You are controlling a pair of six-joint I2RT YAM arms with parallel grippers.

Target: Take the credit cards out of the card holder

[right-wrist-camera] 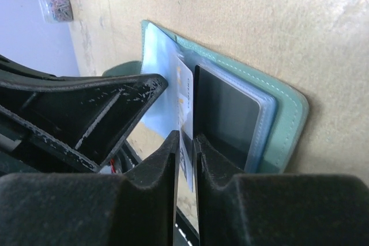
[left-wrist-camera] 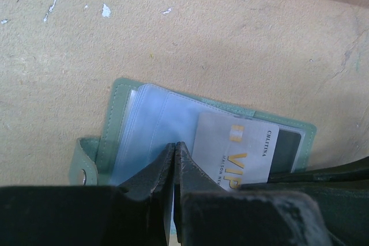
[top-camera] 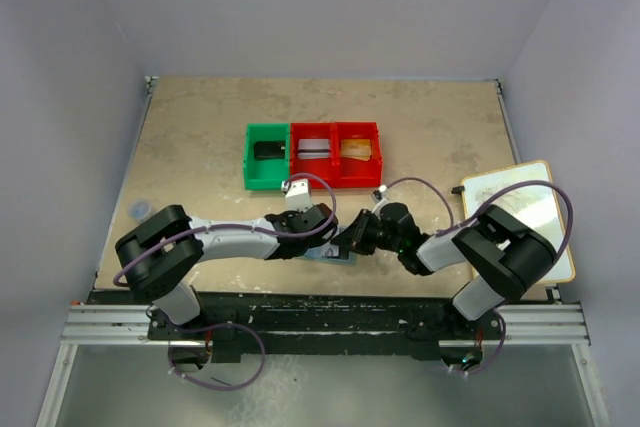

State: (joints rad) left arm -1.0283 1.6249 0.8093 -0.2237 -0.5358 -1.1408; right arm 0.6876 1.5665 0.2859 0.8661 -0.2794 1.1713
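The light blue card holder lies open on the table at the near edge, between both grippers. In the left wrist view the card holder shows clear sleeves, a snap tab and a white VIP card sticking partly out of a sleeve. My left gripper is shut on a clear sleeve page beside that card. My right gripper is slightly open around the white card's edge. A dark card sits in the sleeve behind it, inside the teal cover.
A green bin and two joined red bins stand at the back middle, each with a small flat item inside. A white board lies at the right edge. A small clear tub lies to the left.
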